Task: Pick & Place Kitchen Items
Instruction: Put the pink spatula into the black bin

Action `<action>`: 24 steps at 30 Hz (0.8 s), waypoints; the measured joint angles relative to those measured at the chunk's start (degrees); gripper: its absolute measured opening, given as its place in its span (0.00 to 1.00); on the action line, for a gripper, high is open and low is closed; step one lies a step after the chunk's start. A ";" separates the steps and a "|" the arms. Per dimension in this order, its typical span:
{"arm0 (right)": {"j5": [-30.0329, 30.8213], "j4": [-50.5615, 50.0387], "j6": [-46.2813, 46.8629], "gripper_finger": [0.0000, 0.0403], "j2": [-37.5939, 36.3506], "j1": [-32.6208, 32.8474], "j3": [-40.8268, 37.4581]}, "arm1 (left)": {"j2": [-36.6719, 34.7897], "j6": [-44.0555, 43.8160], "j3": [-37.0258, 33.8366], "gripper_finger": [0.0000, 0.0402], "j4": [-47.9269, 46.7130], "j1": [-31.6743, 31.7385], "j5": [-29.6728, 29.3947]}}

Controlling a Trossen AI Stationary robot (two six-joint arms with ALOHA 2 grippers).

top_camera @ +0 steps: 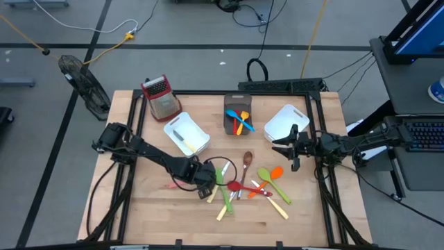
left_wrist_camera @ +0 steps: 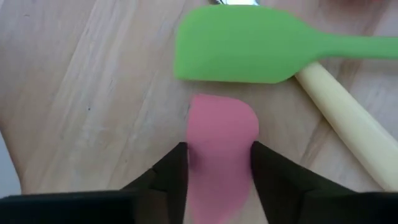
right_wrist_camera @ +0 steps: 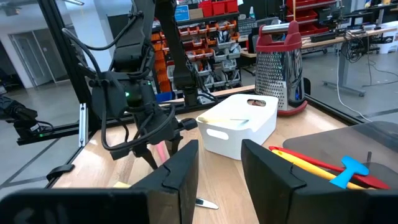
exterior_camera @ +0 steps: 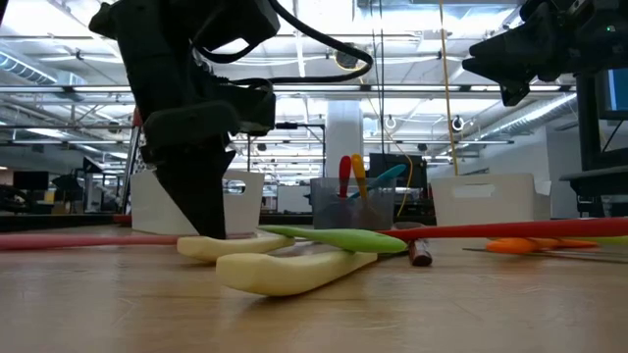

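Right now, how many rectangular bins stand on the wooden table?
3. One white plastic rectangular bin lies left of centre, one grey rectangular bin at the back middle, a second white bin right of it.

A red-topped metal grater (top_camera: 161,96) stands at the worktop's (top_camera: 152,208) far corner. Two white bins (top_camera: 186,134) (top_camera: 286,122) flank a grey bin (top_camera: 236,111).

Overhead, table-level and two wrist cameras share the table (top_camera: 173,208).
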 joint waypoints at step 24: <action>0.00 0.02 0.00 0.28 0.00 0.00 0.00 | -6.49 -17.69 -0.44 0.15 -3.72 0.81 14.38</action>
